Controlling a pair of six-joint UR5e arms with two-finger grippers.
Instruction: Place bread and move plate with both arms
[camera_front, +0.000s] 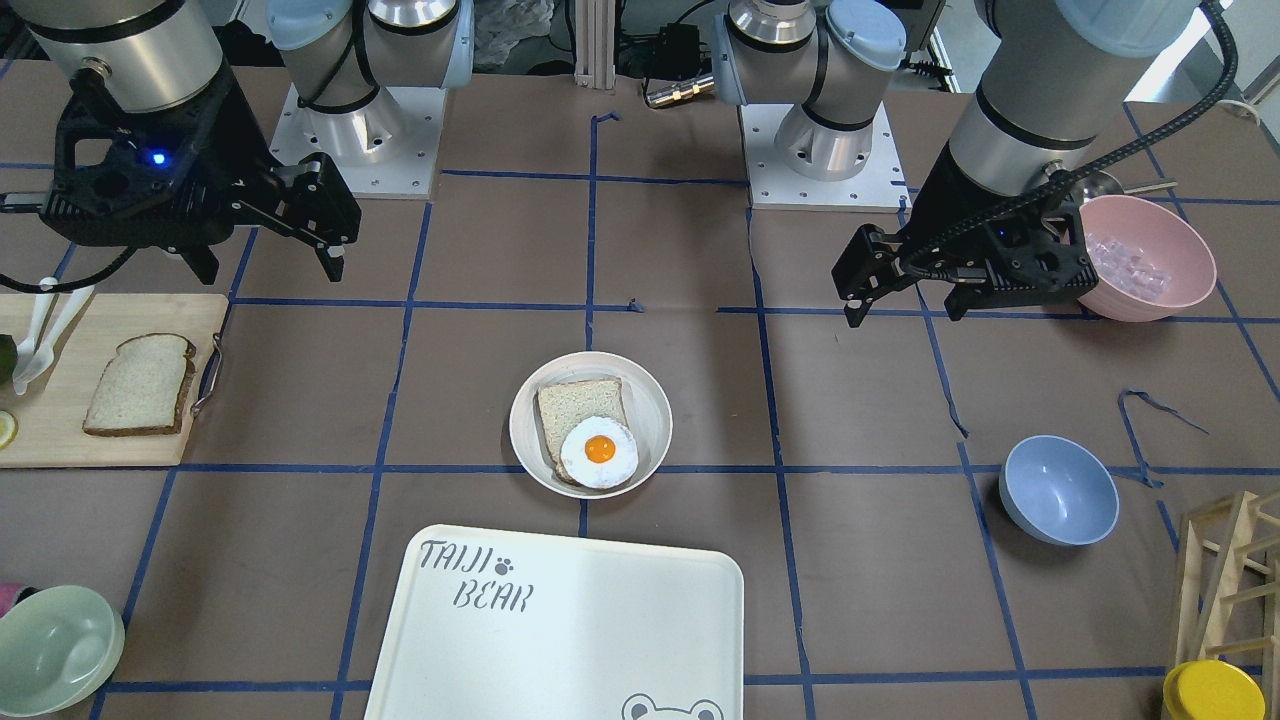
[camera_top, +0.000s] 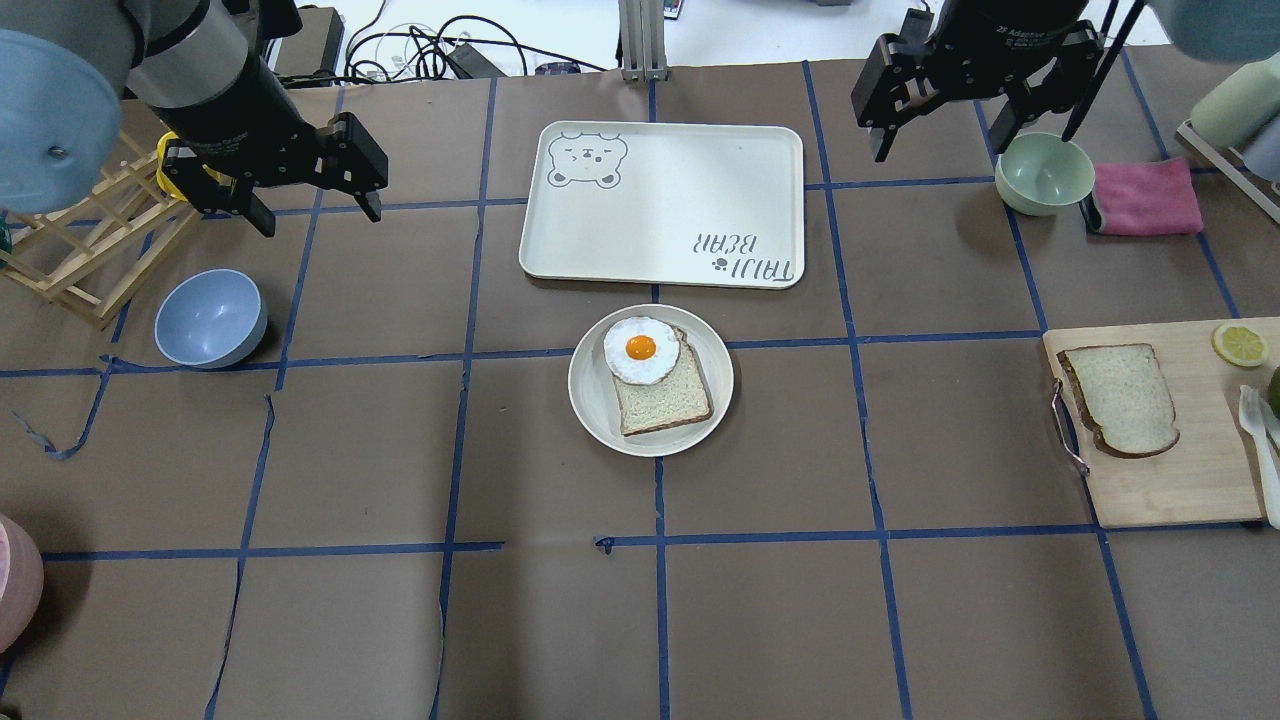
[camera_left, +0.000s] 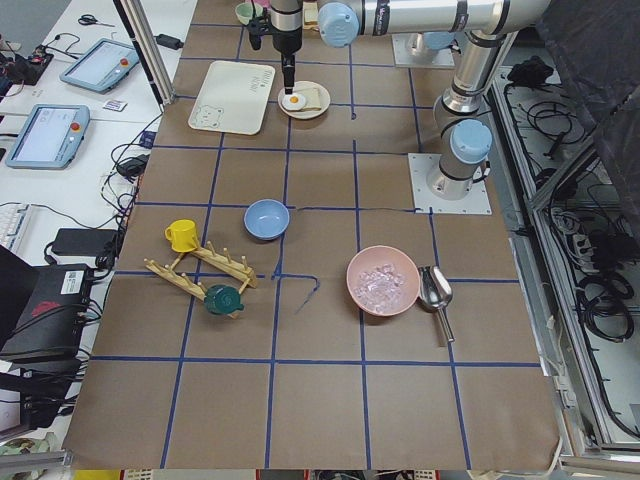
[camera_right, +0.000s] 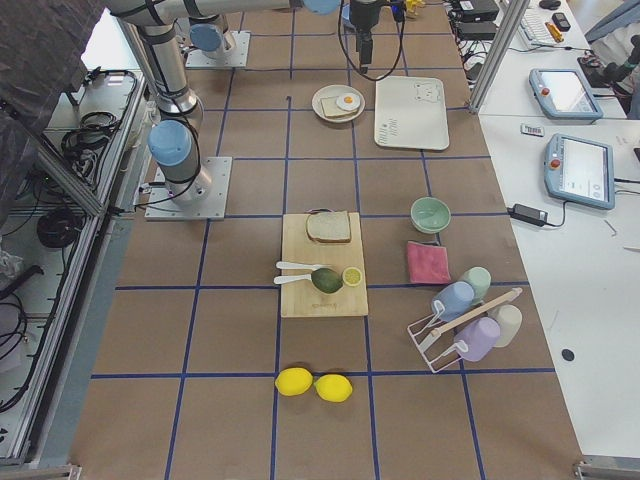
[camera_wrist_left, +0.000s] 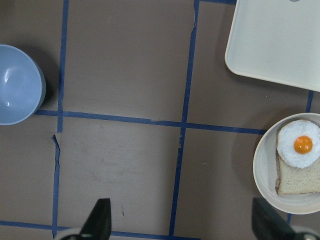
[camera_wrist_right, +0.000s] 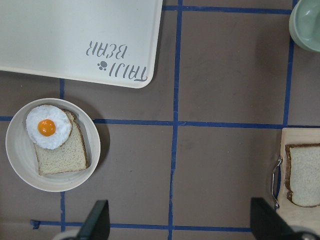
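**Status: bread (camera_top: 1122, 398) on cutting board (camera_top: 1170, 480), plate (camera_top: 600, 410) at centre**

The left end effector (camera_top: 318, 210) hovers above the worktop (camera_top: 400, 450) near the blue bowl (camera_top: 210, 318), fingers spread apart, gripping nothing. The plate sits just beside the tray (camera_top: 680, 190) and carries an egg-topped slice (camera_top: 665, 395). The right end effector (camera_top: 940, 145) hovers near the green bowl (camera_top: 1043, 172), fingers likewise spread and empty. The bread lies flat, well apart from the plate.
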